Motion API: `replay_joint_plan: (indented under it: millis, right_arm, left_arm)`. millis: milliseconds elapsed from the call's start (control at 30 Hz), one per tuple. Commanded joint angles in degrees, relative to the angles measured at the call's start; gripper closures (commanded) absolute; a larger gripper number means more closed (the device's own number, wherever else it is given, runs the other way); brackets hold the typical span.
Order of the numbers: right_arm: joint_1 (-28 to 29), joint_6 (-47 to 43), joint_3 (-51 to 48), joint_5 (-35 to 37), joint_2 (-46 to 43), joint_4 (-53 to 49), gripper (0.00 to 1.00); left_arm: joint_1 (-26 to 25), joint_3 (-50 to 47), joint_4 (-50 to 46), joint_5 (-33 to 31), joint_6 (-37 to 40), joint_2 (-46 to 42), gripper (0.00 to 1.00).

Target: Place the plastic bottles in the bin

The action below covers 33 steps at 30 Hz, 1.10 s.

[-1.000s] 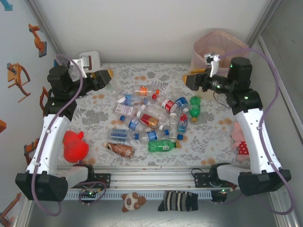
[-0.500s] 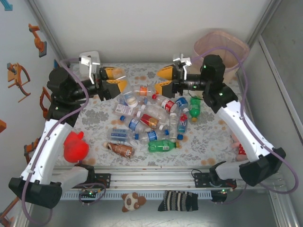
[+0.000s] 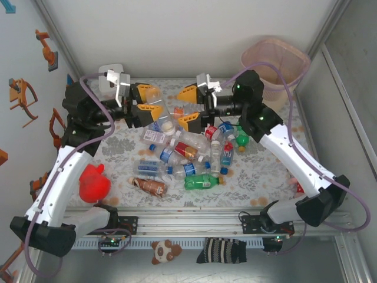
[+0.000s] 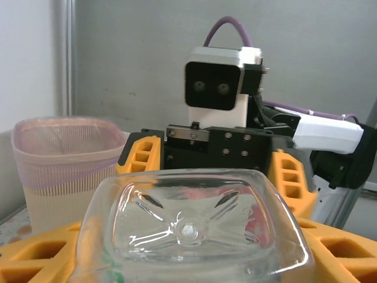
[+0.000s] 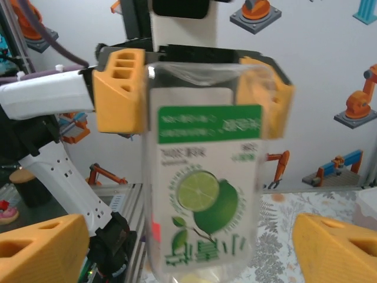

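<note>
While the left hand (image 3: 147, 102) grips a clear bottle (image 3: 154, 97) above the pile (image 3: 188, 150), the right hand (image 3: 187, 106) faces it, spread wide and empty. The bin (image 3: 285, 79) stands at the far right.

From the left wrist, the bottle's base points up at the camera.

From the right wrist, the lime label sits between its fingers (image 5: 41, 247). I'd close squarely on the body before the left lets go.

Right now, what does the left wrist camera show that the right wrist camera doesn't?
Left wrist: the bin, and the bottle seen base-on. Right wrist: the bottle's lime label and robot stickers on the wall. Both: that bottle clamped in the left gripper, with the right gripper open and facing it.
</note>
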Motion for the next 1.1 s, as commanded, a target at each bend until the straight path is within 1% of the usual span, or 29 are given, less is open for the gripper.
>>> replay_joint_plan:
  millis: [0, 67, 167, 333, 400, 433, 500, 600, 700, 800, 833, 1000, 1067]
  right_arm:
    - [1.5, -1.5, 3.2, 1.2, 1.8, 0.0, 0.08]
    - [2.9, -1.2, 4.3, 1.0, 3.1, -0.1, 0.08]
    - [4.1, -0.7, 5.8, -1.1, 4.8, -1.7, 0.09]
    - [4.4, -1.4, 7.5, -2.7, 5.4, -5.4, 0.1]
    - [4.4, -3.4, 8.4, -1.5, 5.3, -8.6, 0.1]
    - [4.4, -4.1, 8.7, 0.4, 5.1, -9.7, 0.1]
    - [4.2, -4.2, 8.4, 2.8, 4.8, -10.1, 0.1]
    - [3.6, -2.9, 8.6, 1.4, 5.1, -10.2, 0.1]
    - [3.5, -2.7, 8.4, 0.5, 4.9, -9.7, 0.09]
    - [3.2, -1.9, 8.3, 1.7, 4.9, -9.3, 0.09]
    - [3.2, -1.7, 7.9, 1.9, 4.9, -8.7, 0.09]
    - [3.1, -1.1, 5.4, -0.7, 4.4, -5.4, 0.09]
    - [3.1, -1.3, 4.6, -0.8, 4.1, -4.9, 0.12]
  left_arm:
    - [-0.6, 2.5, 4.4, 4.9, 0.7, 1.2, 0.54]
    - [-1.1, 3.8, 4.8, 6.9, 1.0, 2.4, 0.54]
    - [-1.2, 5.6, 5.0, 7.6, 1.4, 3.9, 0.54]
    - [-1.8, 7.4, 5.7, 9.0, 1.0, 4.9, 0.54]
    - [-2.3, 6.6, 6.7, 9.2, 1.2, 4.7, 0.54]
    - [-2.6, 6.6, 6.3, 9.6, 1.6, 4.6, 0.54]
    - [-2.9, 6.4, 5.5, 10.9, 2.4, 4.4, 0.54]
    - [-3.7, 4.3, 5.3, 11.4, 4.7, 3.0, 0.55]
    - [-3.9, 3.6, 2.5, 11.7, 7.2, 1.3, 0.55]
    - [-4.0, 4.8, -5.6, 10.9, 13.7, -0.9, 0.55]
    - [-4.0, 5.0, -6.9, 10.7, 14.5, -1.5, 0.55]
    - [-4.4, 4.4, -2.7, 10.4, 10.0, -1.5, 0.55]
    - [-4.7, 4.4, -1.6, 10.5, 8.6, -0.9, 0.56]
